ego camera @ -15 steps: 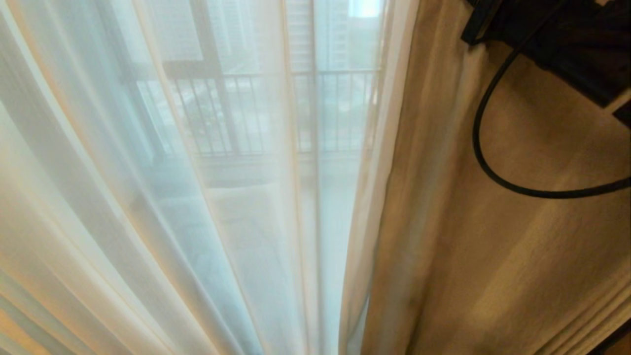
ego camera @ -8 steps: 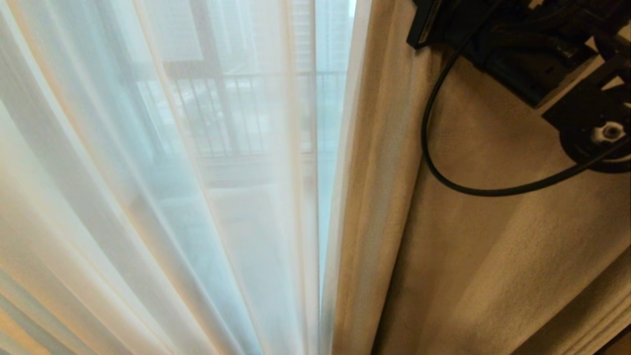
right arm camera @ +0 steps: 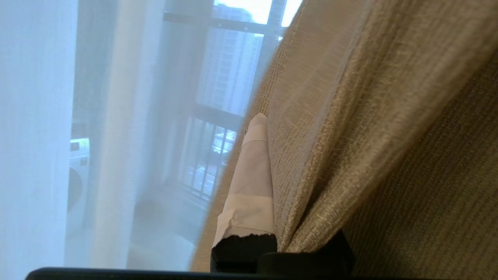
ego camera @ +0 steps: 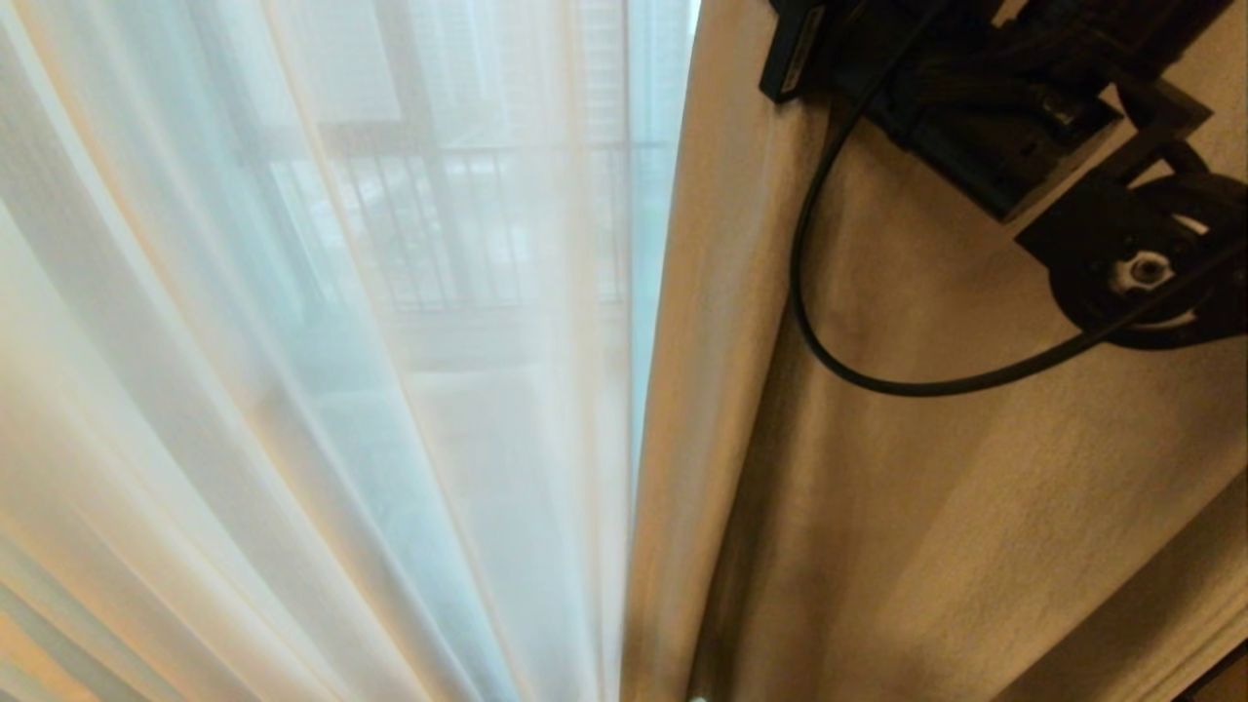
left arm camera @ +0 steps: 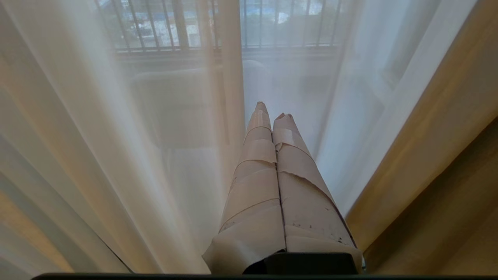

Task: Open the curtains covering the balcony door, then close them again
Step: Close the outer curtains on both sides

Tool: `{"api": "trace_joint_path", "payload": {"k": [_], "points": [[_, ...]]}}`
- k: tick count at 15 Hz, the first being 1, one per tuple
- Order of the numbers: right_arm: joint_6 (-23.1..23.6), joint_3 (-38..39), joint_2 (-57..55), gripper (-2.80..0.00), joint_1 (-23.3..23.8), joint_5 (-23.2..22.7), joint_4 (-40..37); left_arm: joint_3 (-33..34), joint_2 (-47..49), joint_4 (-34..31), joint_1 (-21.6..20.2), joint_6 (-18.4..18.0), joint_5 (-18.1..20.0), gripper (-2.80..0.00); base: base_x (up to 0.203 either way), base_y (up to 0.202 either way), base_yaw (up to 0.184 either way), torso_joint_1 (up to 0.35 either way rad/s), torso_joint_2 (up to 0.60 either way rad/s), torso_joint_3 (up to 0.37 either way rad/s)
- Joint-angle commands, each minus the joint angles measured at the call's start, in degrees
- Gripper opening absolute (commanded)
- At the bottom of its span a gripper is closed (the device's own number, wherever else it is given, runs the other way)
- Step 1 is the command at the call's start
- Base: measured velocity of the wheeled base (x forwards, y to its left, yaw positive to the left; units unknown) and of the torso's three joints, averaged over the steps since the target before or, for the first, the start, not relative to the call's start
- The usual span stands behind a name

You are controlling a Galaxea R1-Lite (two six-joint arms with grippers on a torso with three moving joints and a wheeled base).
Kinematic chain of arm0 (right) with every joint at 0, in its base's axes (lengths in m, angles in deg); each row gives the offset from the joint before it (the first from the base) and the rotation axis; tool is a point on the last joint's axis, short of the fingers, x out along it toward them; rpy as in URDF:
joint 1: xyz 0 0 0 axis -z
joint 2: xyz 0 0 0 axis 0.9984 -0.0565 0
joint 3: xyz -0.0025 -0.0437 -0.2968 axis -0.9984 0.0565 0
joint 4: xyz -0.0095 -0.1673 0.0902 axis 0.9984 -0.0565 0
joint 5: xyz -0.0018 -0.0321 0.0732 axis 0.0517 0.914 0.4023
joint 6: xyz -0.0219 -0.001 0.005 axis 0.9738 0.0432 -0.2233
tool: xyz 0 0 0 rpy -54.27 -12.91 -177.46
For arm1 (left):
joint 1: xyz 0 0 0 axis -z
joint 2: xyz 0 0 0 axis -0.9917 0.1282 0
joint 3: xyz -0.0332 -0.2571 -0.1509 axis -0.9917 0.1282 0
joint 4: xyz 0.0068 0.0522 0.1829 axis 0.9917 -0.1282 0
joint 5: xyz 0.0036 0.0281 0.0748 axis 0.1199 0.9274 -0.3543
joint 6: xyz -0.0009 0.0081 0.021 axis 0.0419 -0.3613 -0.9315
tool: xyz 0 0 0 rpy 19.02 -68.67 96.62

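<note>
Head view: beige drape [ego camera: 936, 507], thick and opaque, fills the right half; its leading edge runs down just right of centre. White sheer [ego camera: 292, 390], thin and pleated, covers the left half, touching the drape's edge lower down. Balcony railing [ego camera: 458, 224] with dark vertical bars shows blurred through the sheer. Right arm [ego camera: 1024, 107], black, sits at upper right against the drape, a black cable [ego camera: 838, 361] looping below it.

Right wrist view: right gripper [right arm camera: 268, 155], one tape-wrapped finger visible; a fold of the beige drape is pinched against it, the other finger hidden behind the fabric. A washing machine [right arm camera: 78, 171] shows dimly through the sheer.

Left wrist view: left gripper [left arm camera: 272, 116], taped fingers pressed together, holding nothing, pointed at the sheer, apart from the drape.
</note>
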Motion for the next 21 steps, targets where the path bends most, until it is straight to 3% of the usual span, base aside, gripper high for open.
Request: {"api": "trace_joint_path", "payload": {"k": [1, 7, 16, 17, 21], "points": [[0.62, -1.95, -2.68, -2.80, -1.64, 2.50, 0.07, 0.00, -0.02, 0.02, -0.01, 0.03, -0.01, -2.80, 0.000, 0.000, 0.000, 0.000, 0.00, 0.000], [1.17, -4.17, -5.54, -2.80, -4.70, 4.12, 0.01, 0.00, -0.02, 0.02, -0.01, 0.03, -0.01, -2.80, 0.000, 0.000, 0.000, 0.000, 0.00, 0.000], [2.49, -3.30, -1.76, -2.80, -4.62, 4.03, -1.20, 0.00, -0.02, 0.02, -0.01, 0.03, -0.01, -2.80, 0.000, 0.000, 0.000, 0.000, 0.00, 0.000], [2.49, -2.97, -1.12, 0.00, -4.58, 4.03, -1.44, 0.00, -0.02, 0.02, -0.01, 0.03, -0.01, -2.80, 0.000, 0.000, 0.000, 0.000, 0.00, 0.000], [2.40, 1.53, 3.63, 0.00, -4.53, 4.03, -1.57, 0.00, -0.02, 0.02, -0.01, 0.03, -0.01, -2.80, 0.000, 0.000, 0.000, 0.000, 0.00, 0.000]]}}
